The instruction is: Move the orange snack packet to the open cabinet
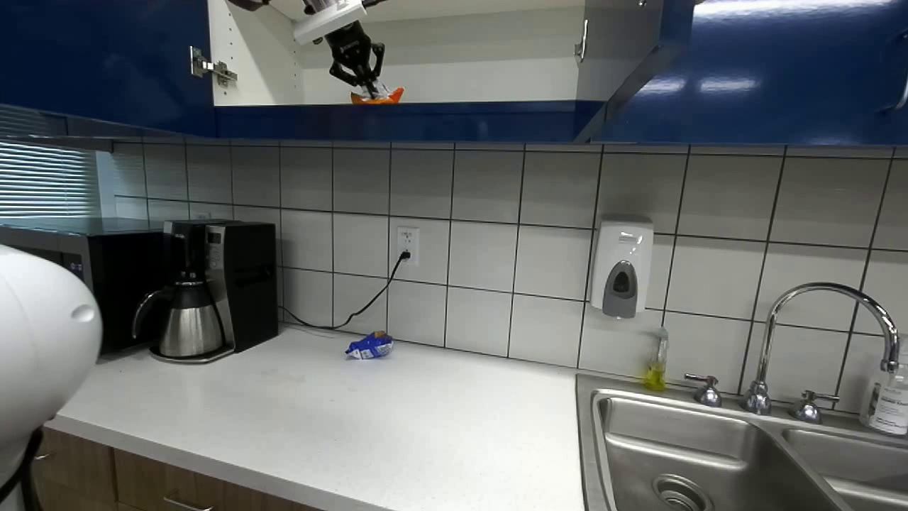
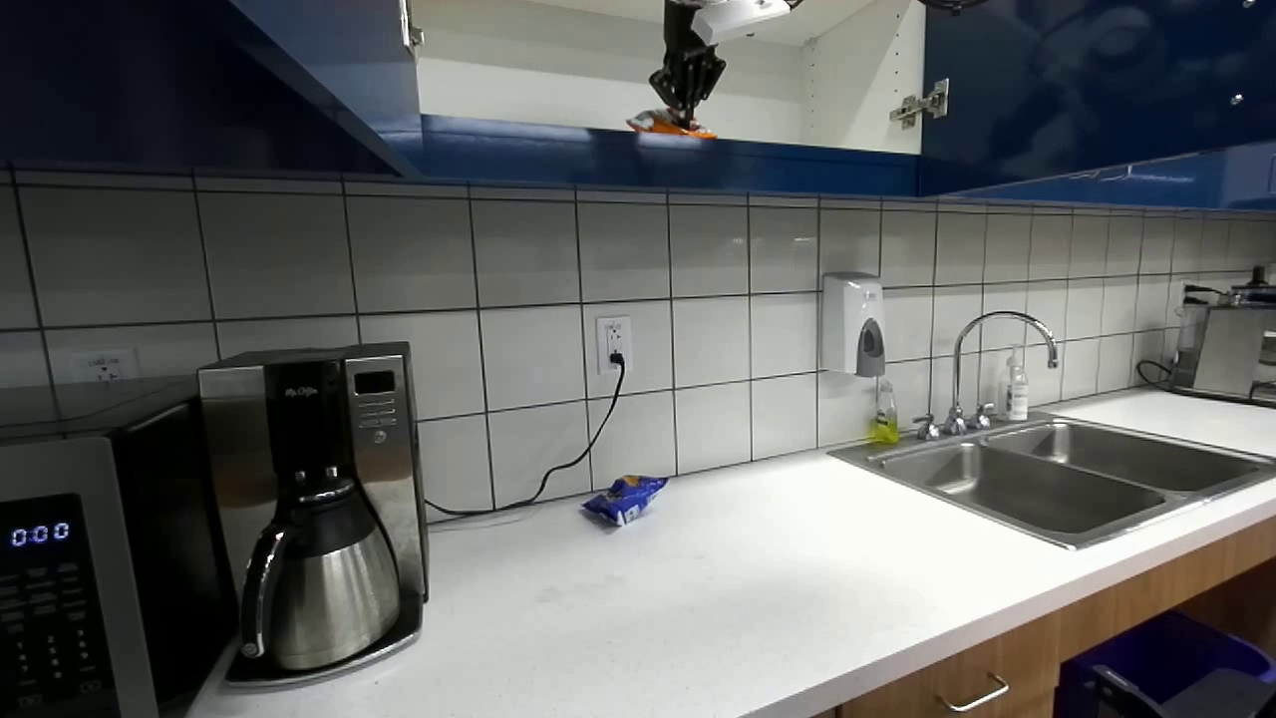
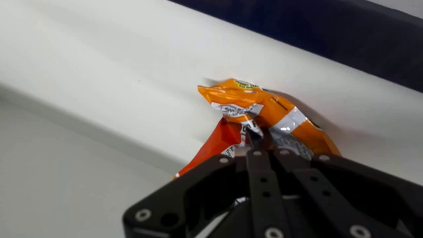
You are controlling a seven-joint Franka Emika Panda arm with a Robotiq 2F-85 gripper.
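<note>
Tool [image 1: 371, 89] comes nearest in your wrist view, its fingers [image 3: 259, 169] drawn together and, by the look of it, gripping the orange snack packet [image 3: 238, 94] near its middle. The packet folds and bunches about the fingertips, so a crumpled ridge seems to give you better purchase than a flat face would. Just beyond spreads the pale floor [image 3: 132, 49] of the open cabinet [image 1: 482, 78]: your packet is over it, low, behind the near blue lip [image 1: 411, 122]. Whether it rests there or hangs slightly above, you cannot tell. Holding it so low probably lets you release it without a drop; going a little farther in should guard against it sliding off the lip.

Below, a white housing [image 1: 42, 341], likely your arm's, fills the near left of an exterior view. Then comes the table [image 1: 425, 419], with the sink [image 1: 590, 426] on the right and the coffee maker [image 1: 250, 291] on the left. Farther back, near the tiled wall [image 1: 482, 184], lies a blue packet [image 1: 369, 345] below the outlet [image 1: 408, 245]; it is well apart from your tool, so leave it alone. Above, on that far wall, the cabinet's left door [image 1: 99, 57] and right door [image 2: 1077, 80] stand wide open, giving your arm its way in. What may crowd you is the lip below and the pale panel [image 1: 454, 6] overhead, so after release, drawing straight back to the near side looks safest.
</note>
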